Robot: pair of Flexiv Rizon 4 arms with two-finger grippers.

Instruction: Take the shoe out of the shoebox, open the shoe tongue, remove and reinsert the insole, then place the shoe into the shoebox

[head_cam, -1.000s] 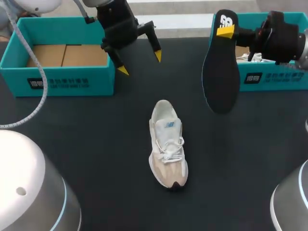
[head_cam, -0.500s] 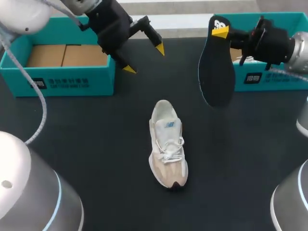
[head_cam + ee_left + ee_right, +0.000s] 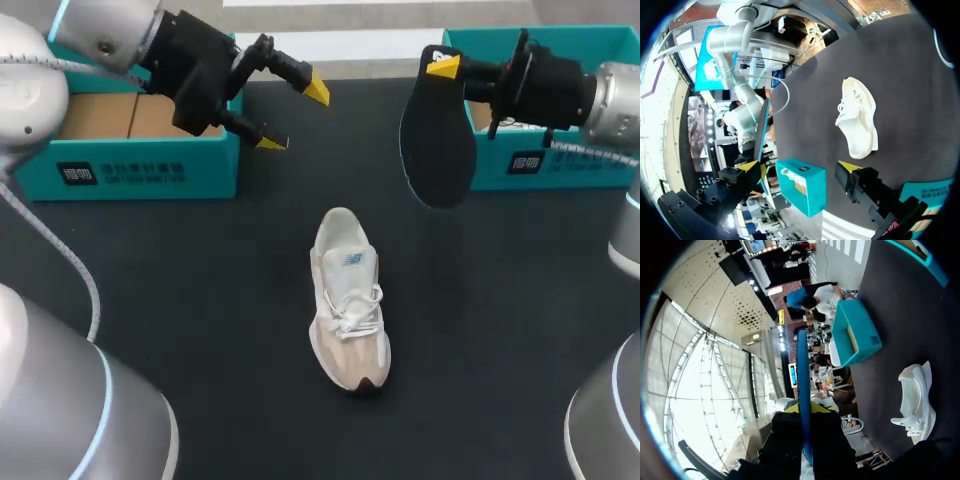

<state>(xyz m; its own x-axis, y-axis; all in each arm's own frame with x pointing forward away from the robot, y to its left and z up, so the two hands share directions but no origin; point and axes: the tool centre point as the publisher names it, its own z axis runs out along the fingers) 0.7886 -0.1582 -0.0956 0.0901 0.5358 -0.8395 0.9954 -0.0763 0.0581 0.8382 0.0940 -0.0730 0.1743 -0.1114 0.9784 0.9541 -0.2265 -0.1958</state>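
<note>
The right tool [image 3: 440,68] is clamped on one end of the dark insole [image 3: 437,150], which hangs down from its yellow tips, clear of the bench [image 3: 200,300]. The left tool [image 3: 293,115] stands wide open with nothing between its fingers, just beside the near shoebox [image 3: 130,165]. The white shoe [image 3: 347,300] lies on the bench, below and between the two tools, touched by neither, upright on its sole.
</note>
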